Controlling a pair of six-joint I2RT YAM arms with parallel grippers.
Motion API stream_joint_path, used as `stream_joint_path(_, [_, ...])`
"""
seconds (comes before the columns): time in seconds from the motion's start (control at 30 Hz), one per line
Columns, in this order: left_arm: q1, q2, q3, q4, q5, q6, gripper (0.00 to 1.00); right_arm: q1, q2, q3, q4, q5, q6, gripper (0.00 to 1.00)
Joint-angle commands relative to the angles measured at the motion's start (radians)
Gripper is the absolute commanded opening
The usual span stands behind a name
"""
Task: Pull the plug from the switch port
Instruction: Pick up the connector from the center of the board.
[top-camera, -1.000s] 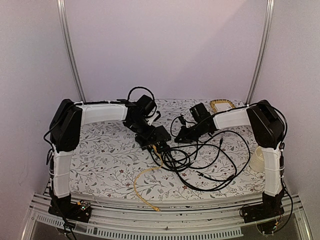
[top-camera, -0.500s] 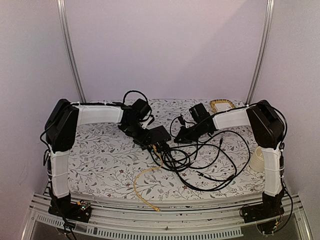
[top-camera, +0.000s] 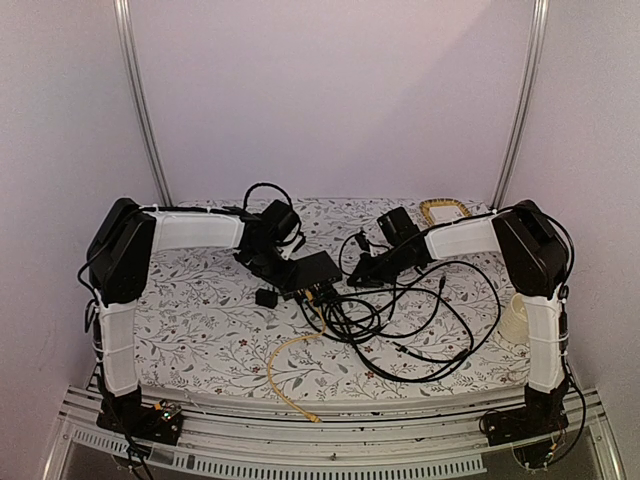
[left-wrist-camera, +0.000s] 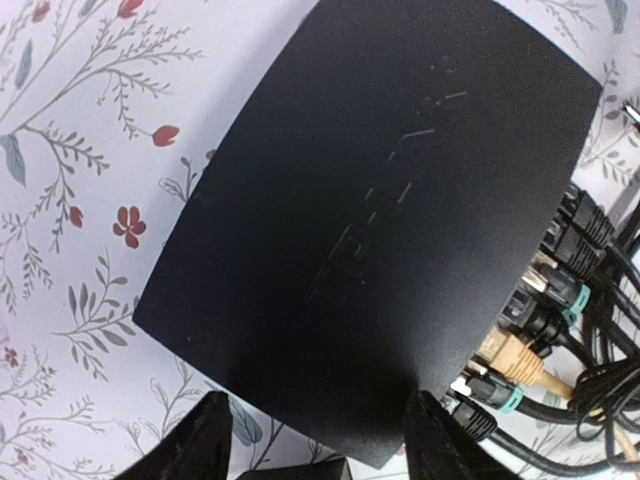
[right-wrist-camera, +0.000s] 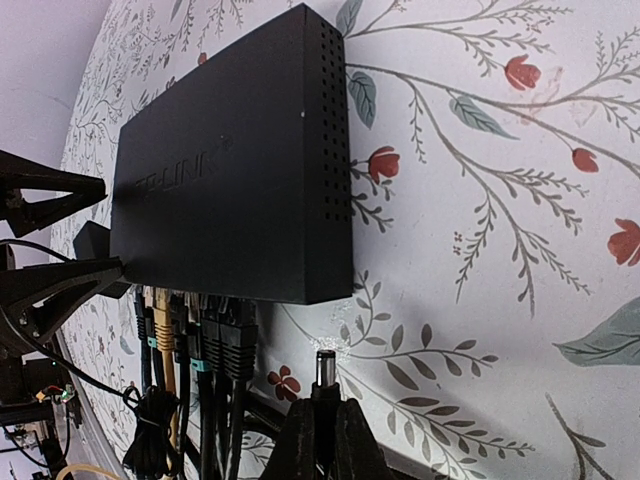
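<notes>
The scene is showing a robotics lab test cell: the left arm (top-camera: 195, 230) and the right arm (top-camera: 465, 238) are standing on a slotted aluminium rail (top-camera: 330, 440) along the near edge of the table (top-camera: 200, 330). Plain pale panels are enclosing the back and sides, with bare aluminium uprights (top-camera: 140, 100) rising at the far corners. A black network switch (top-camera: 315, 268) and a tangle of loose cables (top-camera: 400, 320) are lying near the table's middle.
</notes>
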Motion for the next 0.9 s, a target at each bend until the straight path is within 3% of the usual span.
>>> stream_joint_path(0.0, [0.013,-0.039,-0.015,0.013,-0.007,-0.002,0.57,0.008,-0.018,0.003,0.009,0.005,-0.010,0.04])
stream_joint_path(0.23, [0.015,-0.079,-0.061,0.027,-0.011,-0.016,0.42,0.007,-0.021,0.002,0.005,0.009,-0.023,0.03])
stream_joint_path(0.37, [0.015,-0.134,-0.078,0.029,-0.018,-0.034,0.22,0.007,-0.025,-0.003,0.001,0.013,-0.031,0.03])
stream_joint_path(0.47, [0.014,-0.171,-0.095,0.029,-0.031,-0.048,0.00,0.007,-0.026,-0.002,0.001,0.015,-0.036,0.03])
stream_joint_path(0.73, [0.012,-0.239,-0.131,0.006,-0.056,-0.060,0.00,0.011,-0.021,0.017,-0.013,0.009,-0.050,0.03])
stream_joint_path(0.87, [0.013,-0.282,-0.140,-0.028,-0.139,-0.075,0.00,0.031,-0.014,0.058,-0.047,0.015,-0.076,0.05])
